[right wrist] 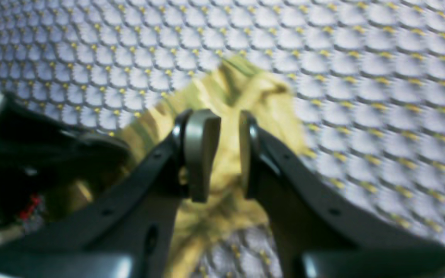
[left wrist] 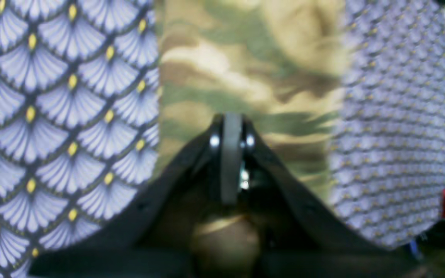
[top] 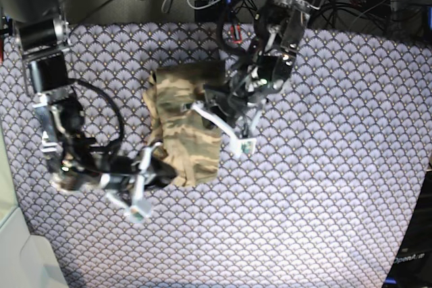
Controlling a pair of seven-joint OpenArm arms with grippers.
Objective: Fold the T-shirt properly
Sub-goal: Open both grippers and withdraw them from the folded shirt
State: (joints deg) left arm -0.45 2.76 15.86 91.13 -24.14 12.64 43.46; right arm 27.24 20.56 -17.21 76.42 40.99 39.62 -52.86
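Here the T-shirt (top: 183, 126) lies partly folded, the left gripper (left wrist: 231, 127) pressed together, the right gripper (right wrist: 222, 154) spread over its corner; next probably calls for drawing both grippers away from the shirt.

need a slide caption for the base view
Two arms work a partly folded camouflage T-shirt on a purple scallop-patterned table cloth, left gripper and right gripper at opposite edges.

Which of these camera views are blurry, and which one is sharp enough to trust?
Left wrist: the T-shirt is soft, though the table cloth at left is crisp. Right wrist: smeared by motion blur throughout, with the shirt tinted yellow. Base: sharpest overall, evenly lit, no strong glare.
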